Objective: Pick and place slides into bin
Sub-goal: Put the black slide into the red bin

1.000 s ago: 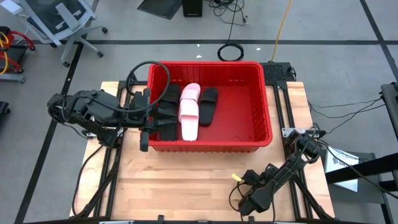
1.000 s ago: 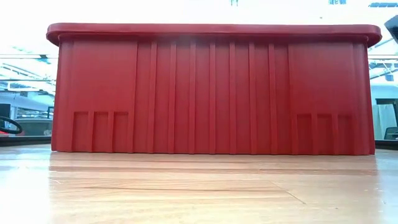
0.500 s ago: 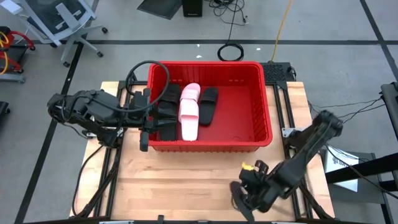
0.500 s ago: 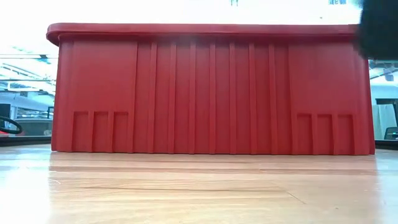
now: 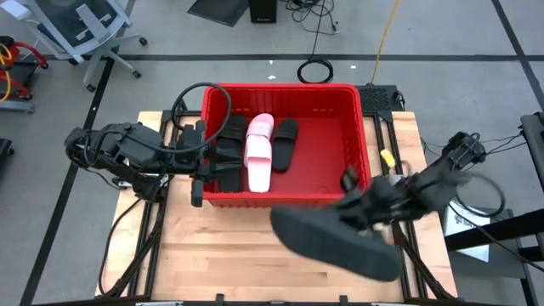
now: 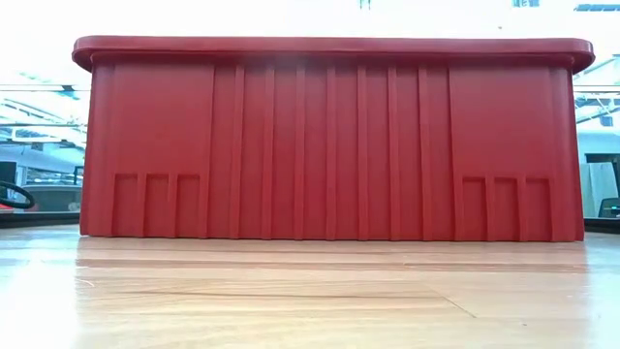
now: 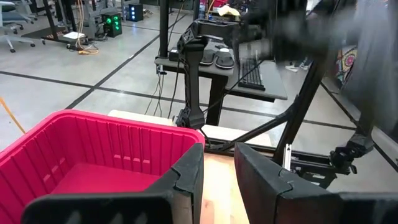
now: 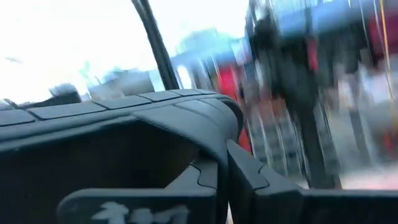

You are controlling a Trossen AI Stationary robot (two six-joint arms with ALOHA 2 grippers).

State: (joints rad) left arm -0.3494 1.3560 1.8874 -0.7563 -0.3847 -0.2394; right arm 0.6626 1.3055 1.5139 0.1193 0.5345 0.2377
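Observation:
The red bin [image 5: 361, 144] stands at the table's far middle; its near wall fills the low view [image 6: 329, 136]. Inside, at its left end, lie black slides [image 5: 223, 149], a pale pink slide [image 5: 259, 153] and another black slide [image 5: 285, 143]. My left gripper [image 5: 198, 174] is open and empty at the bin's left wall, near the corner that shows in the left wrist view [image 7: 217, 180]. My right gripper [image 5: 357, 208] is shut on a black slide [image 5: 331, 242], high above the table's near right part, in front of the bin. My right gripper pinches the black slide between its two fingers at an edge [image 8: 208, 152] on the slide's far side; motion blur hides which part exactly. The slide is lifted clear of the table, roughly level, reaching from the gripper toward the table's near edge.
Bare wooden table [image 5: 221, 246] lies in front of the bin. The bin's right half [image 5: 327, 149] holds nothing. Beyond the table are a desk with keyboards [image 7: 242, 68], an office chair [image 5: 76, 30] and floor cables [image 5: 316, 70].
My right gripper has risen from low at the table's near edge and swung up and toward the bin. The black slide has come up with it, lifted clear and high above the table.

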